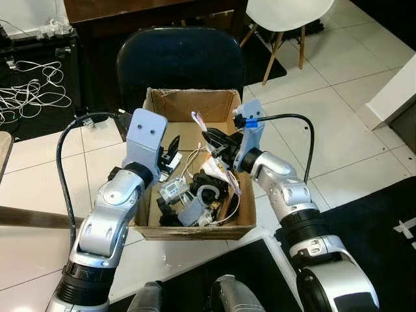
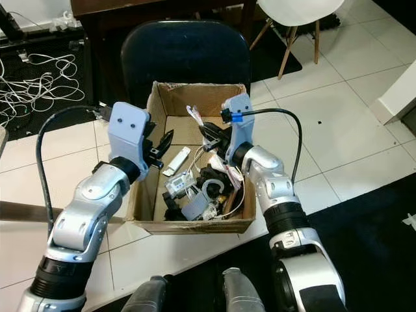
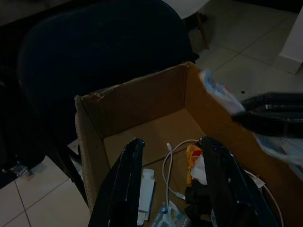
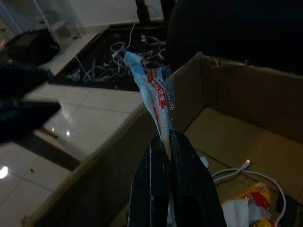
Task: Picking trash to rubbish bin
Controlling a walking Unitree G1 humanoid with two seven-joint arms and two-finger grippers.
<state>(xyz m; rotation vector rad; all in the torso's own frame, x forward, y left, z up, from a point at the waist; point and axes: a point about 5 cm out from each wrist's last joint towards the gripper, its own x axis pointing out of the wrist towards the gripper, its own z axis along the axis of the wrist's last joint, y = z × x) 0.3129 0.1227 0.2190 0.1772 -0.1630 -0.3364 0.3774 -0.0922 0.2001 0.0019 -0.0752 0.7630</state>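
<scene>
An open cardboard box point(image 1: 195, 103) stands on the seat of a dark blue chair, holding white cables point(image 3: 166, 168), a yellow wrapper point(image 3: 193, 156), a flat white piece point(image 2: 176, 161) and dark scraps. My right gripper point(image 1: 209, 135) hovers over the box's right half, shut on a crumpled white, blue and red wrapper point(image 4: 152, 92) that sticks up from its fingertips. My left gripper point(image 3: 171, 141) hangs open above the box's left side, with nothing between its fingers.
The dark blue chair's back stands right behind the box, under a dark desk. A white chair point(image 1: 286, 13) is at the far right, loose white cables point(image 1: 32, 91) lie far left, and a black mat point(image 1: 383, 214) lies at the near right.
</scene>
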